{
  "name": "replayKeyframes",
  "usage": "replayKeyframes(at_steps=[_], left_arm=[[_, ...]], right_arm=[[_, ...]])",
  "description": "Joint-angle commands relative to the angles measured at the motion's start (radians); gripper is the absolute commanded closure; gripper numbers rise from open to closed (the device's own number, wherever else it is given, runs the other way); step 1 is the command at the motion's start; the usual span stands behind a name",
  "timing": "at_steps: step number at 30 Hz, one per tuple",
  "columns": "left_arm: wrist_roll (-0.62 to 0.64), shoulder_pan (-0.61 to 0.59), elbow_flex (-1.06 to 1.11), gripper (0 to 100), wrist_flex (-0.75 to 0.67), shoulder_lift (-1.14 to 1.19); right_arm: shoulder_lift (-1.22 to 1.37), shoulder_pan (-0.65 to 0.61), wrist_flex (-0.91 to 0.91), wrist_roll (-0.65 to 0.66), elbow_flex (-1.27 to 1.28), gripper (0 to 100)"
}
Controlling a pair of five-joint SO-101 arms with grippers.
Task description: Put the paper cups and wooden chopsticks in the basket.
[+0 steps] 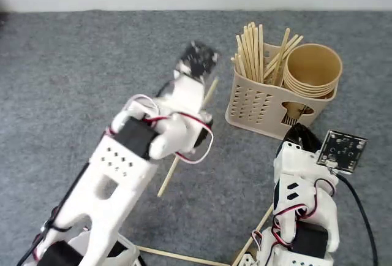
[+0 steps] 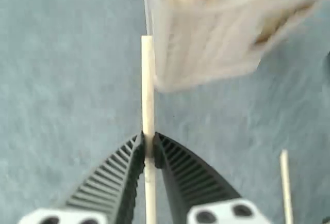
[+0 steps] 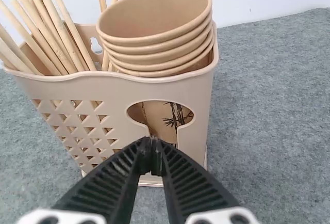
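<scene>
The left gripper (image 2: 148, 150) pinches a wooden chopstick (image 2: 148, 79) whose long end juts past the fingertips toward the basket (image 2: 206, 43); striking its wall could twist it loose. The right gripper (image 3: 152, 157), closed on nothing, faces the basket.

- Left arm (image 1: 116, 168), right arm (image 1: 303, 198): white printed shells, black servo blocks.
- Cables (image 1: 207, 143) red, white, black, looped at joints.
- Left gripper (image 2: 148, 149): black, ribbed; white base, screw holes.
- Black square camera board (image 1: 342, 151), frame right.
</scene>
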Motion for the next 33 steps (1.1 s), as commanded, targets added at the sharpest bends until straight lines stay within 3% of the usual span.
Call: replayKeyframes(at_steps=[1,5,12,19,26,33], left_arm=[[0.014,-0.009,-0.196,99,-0.049,-0.048],[0.112,-0.009,-0.305,99,-0.206,-0.048],[0.23,-0.011,-0.311,99,-0.632,-0.031],[0.308,-0.011,-0.311,99,-0.907,0.1],[0.319,-0.012,-0.312,99,-1.076,0.316],[0.163,-0.032,-0.309,98,-1.071,0.43]], right_arm=[[-0.007,0.007,-0.015,-0.008,-0.005,99.0],[-0.004,0.005,-0.015,-0.008,-0.005,99.0],[-0.002,0.005,-0.015,-0.008,-0.005,99.0],[-0.002,0.005,-0.016,-0.008,-0.005,99.0],[-0.002,0.004,-0.016,-0.008,-0.005,99.0],[-0.004,-0.033,-0.016,-0.003,0.005,99.0]])
